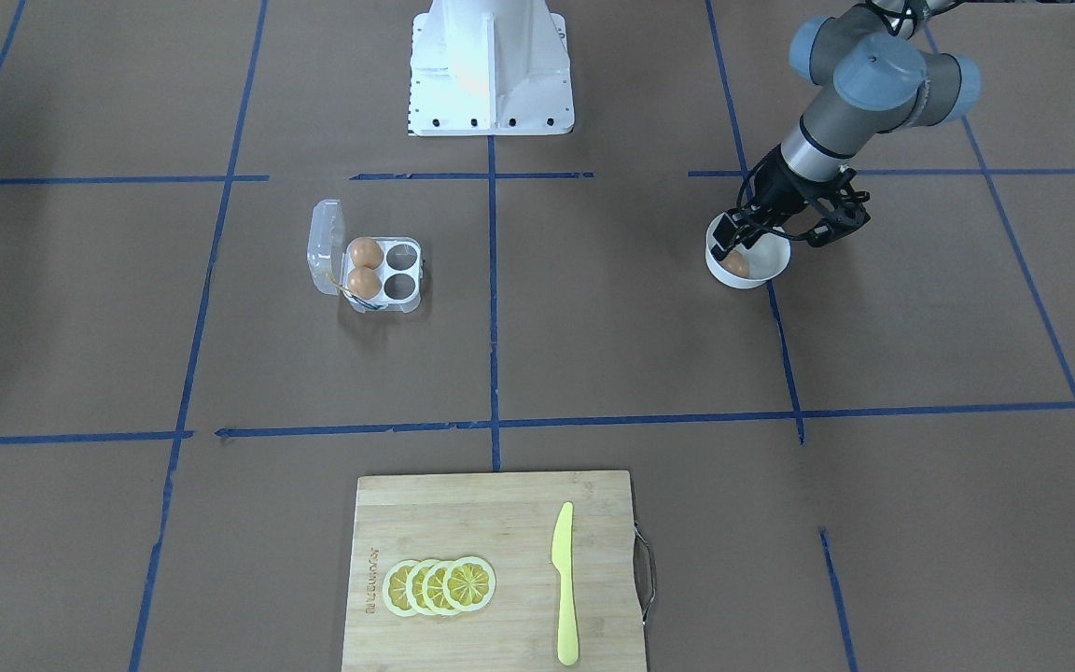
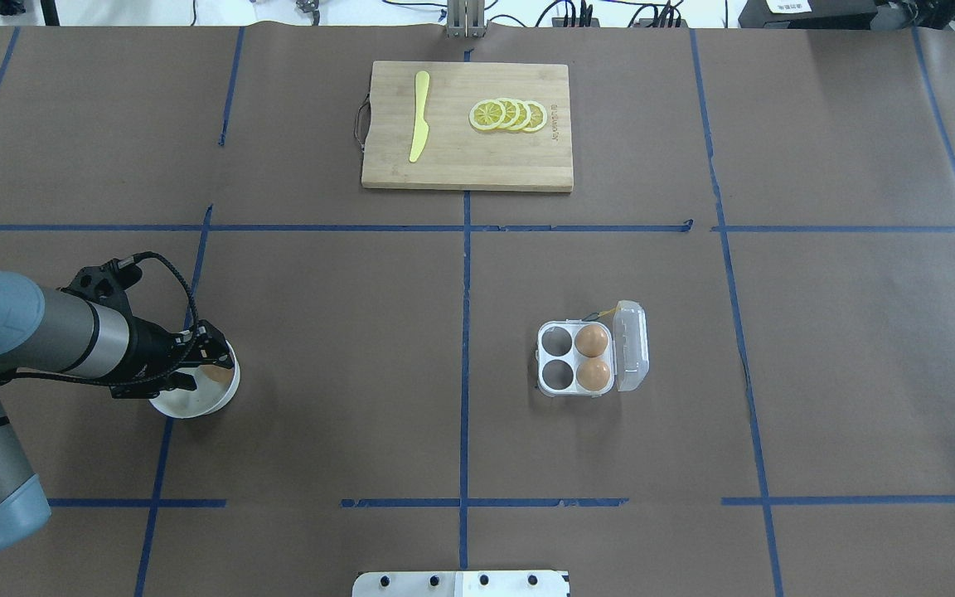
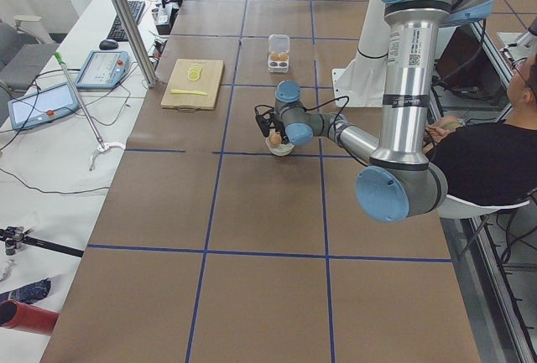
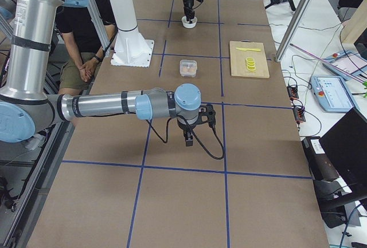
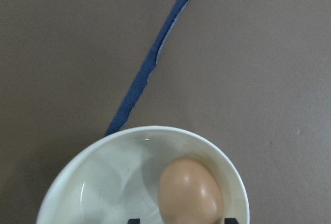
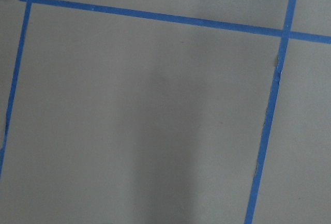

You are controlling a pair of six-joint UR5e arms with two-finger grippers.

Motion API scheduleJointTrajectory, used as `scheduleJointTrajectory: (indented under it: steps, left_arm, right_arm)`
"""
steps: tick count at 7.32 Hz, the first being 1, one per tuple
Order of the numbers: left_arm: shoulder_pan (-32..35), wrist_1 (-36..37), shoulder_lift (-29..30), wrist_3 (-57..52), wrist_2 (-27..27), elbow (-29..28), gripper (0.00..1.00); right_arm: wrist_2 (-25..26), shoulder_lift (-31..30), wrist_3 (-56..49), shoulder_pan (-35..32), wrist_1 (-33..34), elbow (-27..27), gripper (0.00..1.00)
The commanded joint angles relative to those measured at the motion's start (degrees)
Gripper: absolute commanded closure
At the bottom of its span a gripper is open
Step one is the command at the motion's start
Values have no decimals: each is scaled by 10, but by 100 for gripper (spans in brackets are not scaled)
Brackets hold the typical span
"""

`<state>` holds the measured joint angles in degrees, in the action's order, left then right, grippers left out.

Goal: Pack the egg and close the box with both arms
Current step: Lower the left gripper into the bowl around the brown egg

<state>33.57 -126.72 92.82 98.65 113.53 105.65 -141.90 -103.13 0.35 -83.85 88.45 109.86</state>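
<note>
Egg [image 5: 190,193] between left gripper [image 5: 182,221] fingertips [image 5: 134,221]

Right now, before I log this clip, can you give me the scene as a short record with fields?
Left gripper: open around the egg in the white bowl
Right gripper: over the table, open
Egg carton: lid open, two eggs in, two cells empty
Cutting board: lemon slices and yellow knife on it

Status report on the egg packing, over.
Left gripper open around egg in bowl. Right gripper hovering apart, open. Carton lid open, two cells empty. No obstacle between bowl and carton.
</note>
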Motion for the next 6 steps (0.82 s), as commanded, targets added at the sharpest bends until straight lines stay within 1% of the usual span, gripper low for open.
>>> scheduleJointTrajectory:
  steps: [1, 4, 5, 6]
  left_arm:
    - [0, 2, 2, -1, -1, -5, 37]
    - [-2, 5, 1, -1, -2, -11, 39]
    - [-9, 7, 1, -1, -8, -11, 39]
    - [-10, 15, 1, -2, -27, -10, 40]
  right_arm:
    - [0, 0, 0, 0, 1, -1, 0]
    - [0, 0, 0, 0, 0, -1, 0]
    - [0, 0, 0, 0, 1, -1, 0]
    - [-2, 0, 0, 0, 1, -1, 0]
